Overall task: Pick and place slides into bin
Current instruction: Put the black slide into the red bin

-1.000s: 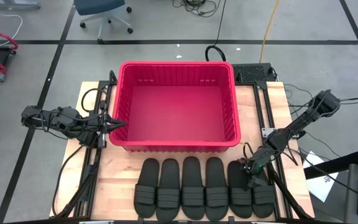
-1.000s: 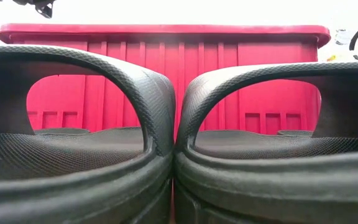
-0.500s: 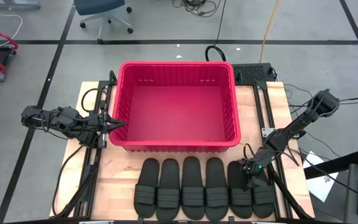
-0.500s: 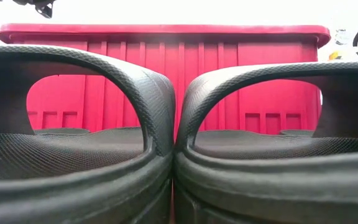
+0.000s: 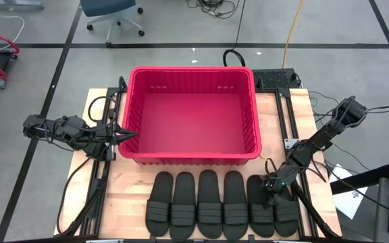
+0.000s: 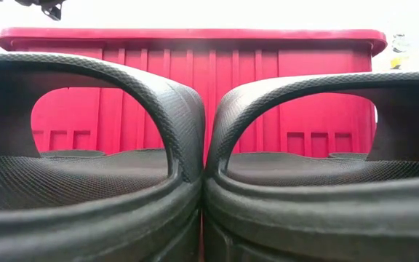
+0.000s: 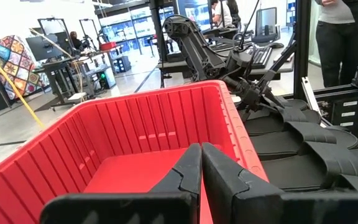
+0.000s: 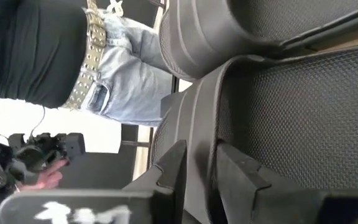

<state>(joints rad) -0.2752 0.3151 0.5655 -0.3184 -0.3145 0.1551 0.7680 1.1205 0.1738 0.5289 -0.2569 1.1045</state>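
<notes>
Nothing has gone into the bin yet. All six slides lie side by side in a row on the near part of the tabletop, toes pointing away from the bin, each touching or just beside its neighbour. From table height, two of them fill the foreground, pressed sidewall to sidewall, with the red wall behind. So the whole job is ahead: six sandals to lift and drop, and the first pick is only being set up.

The right gripper is down at the right end of the row, over the gap between the last two sandals. Its arm stretches from the right edge of the tabletop, angled down and inward. In its own wrist camera the two fingers straddle the raised sidewall of a sandal, one finger on each side of it, with a narrow gap left; the fingers look close to pinching, but I cannot tell whether they have actually clamped on the rubber. A person in jeans stands in the room beyond.

Farther back, the bin sits in the middle of the tabletop, empty, its red floor bare. The left gripper waits with its fingertips over the bin's left rim, clenched on nothing, its arm folded low along the left edge.
</notes>
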